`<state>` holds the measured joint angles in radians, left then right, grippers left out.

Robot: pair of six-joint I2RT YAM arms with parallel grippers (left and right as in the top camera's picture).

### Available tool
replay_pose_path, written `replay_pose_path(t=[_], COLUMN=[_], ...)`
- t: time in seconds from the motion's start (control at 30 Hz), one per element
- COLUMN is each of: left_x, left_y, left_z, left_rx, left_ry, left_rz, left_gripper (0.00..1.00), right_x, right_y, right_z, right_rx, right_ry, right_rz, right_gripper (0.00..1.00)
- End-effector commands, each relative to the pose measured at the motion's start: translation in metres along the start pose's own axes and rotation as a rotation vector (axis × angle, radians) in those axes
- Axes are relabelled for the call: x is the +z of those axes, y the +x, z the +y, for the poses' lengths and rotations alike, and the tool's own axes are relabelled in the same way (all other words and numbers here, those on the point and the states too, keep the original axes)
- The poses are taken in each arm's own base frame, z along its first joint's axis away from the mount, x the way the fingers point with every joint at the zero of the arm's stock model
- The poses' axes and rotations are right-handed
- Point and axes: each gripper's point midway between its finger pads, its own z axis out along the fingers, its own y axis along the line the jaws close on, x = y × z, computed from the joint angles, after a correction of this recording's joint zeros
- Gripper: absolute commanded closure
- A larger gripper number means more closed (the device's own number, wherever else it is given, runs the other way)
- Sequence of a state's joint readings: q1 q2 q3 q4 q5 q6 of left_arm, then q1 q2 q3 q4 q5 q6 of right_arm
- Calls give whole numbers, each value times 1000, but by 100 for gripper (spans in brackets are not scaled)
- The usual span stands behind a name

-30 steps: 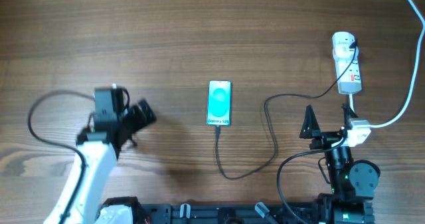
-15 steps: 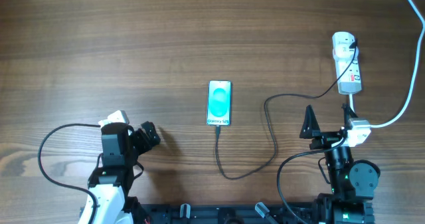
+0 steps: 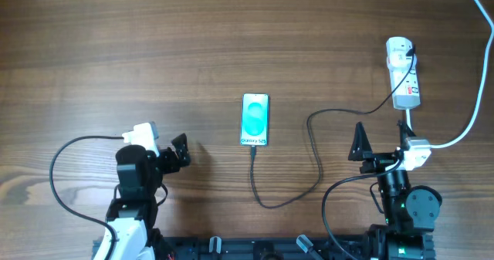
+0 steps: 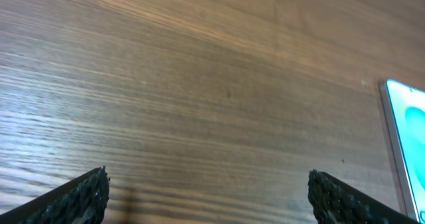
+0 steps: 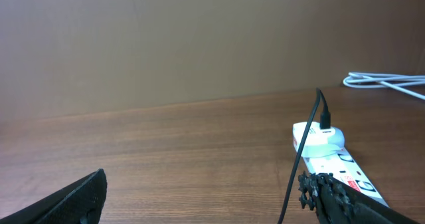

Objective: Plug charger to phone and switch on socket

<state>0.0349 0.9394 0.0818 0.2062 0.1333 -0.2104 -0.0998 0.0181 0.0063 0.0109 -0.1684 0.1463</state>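
Note:
The phone (image 3: 255,119) lies flat at the table's middle, its teal screen up; its edge shows at the right in the left wrist view (image 4: 406,134). The charger (image 3: 315,148), a thin black cable, runs from the socket (image 3: 403,75) in a loop to the phone's near edge. Its tip touches that edge; I cannot tell whether it is seated. My left gripper (image 3: 181,153) hangs open to the left of the phone, nothing between its fingers (image 4: 83,196). My right gripper (image 3: 380,139) stands open just short of the socket (image 5: 332,151), with the charger cable (image 5: 300,154) beside its right finger (image 5: 335,199).
A thick white cord (image 3: 471,121) runs from the right arm's side up to the table's far right corner, and shows again at the right in the right wrist view (image 5: 392,81). Both arm bases stand along the near edge.
My left arm has turned its hand almost on the spot, so that its gripper now points at the phone. The right arm, phone and cable have not moved.

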Motion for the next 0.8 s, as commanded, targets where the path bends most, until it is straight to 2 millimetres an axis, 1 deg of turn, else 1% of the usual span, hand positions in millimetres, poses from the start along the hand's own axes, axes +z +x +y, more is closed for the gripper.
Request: replay_pose_path(t=[0.0, 0.2, 0.37, 0.77], left_x=[0, 0, -1, -7], left_y=[19, 22, 34, 37], left_z=[-3, -1, 2, 2], left_rx=[42, 40, 33, 32], left_ry=[42, 37, 31, 29], left_rz=[34, 45, 68, 76], left_gripper=[0, 0, 0, 0], right_x=[-1, -1, -1, -1], right_y=[-3, -3, -3, -3], right_z=[3, 3, 3, 3], right_rx=[11, 10, 10, 10], right_ry=[-17, -17, -17, -17], right_rz=[-13, -13, -13, -13], right_gripper=[0, 0, 0, 1])
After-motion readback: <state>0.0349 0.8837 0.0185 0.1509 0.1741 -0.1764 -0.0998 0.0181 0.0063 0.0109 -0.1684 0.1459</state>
